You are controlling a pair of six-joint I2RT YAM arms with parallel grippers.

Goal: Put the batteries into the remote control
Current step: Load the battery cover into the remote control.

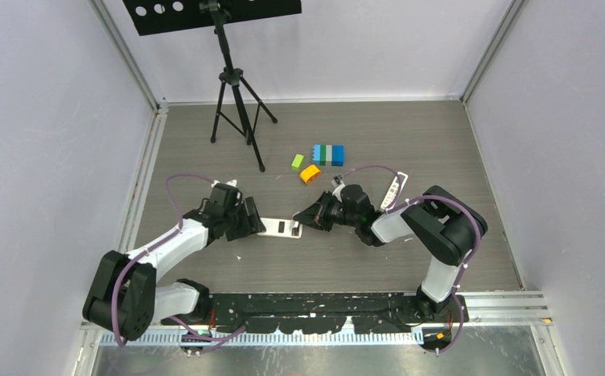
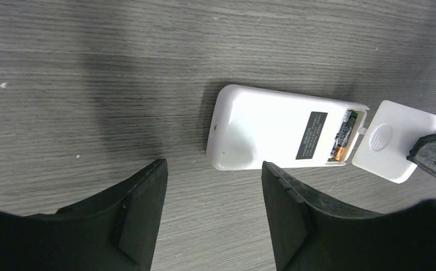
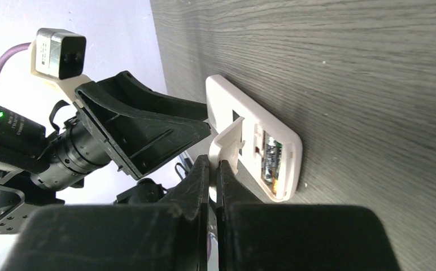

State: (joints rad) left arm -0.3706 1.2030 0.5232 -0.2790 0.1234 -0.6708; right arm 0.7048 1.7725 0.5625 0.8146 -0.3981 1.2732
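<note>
The white remote control (image 2: 261,127) lies face down on the table between my two grippers, also seen from above (image 1: 276,228). Its end compartment is uncovered and holds dark-greenish batteries (image 2: 343,135), which also show in the right wrist view (image 3: 271,161). My right gripper (image 3: 216,165) is shut on the white battery cover (image 3: 228,141), holding it edge-on right at the compartment end; the cover also shows in the left wrist view (image 2: 393,141). My left gripper (image 2: 213,166) is open and empty, just short of the remote's other end.
A second white remote (image 1: 393,190) lies behind my right arm. A green block (image 1: 297,162), an orange block (image 1: 309,173) and a blue block row (image 1: 328,154) sit farther back. A black tripod (image 1: 237,102) stands at the back left.
</note>
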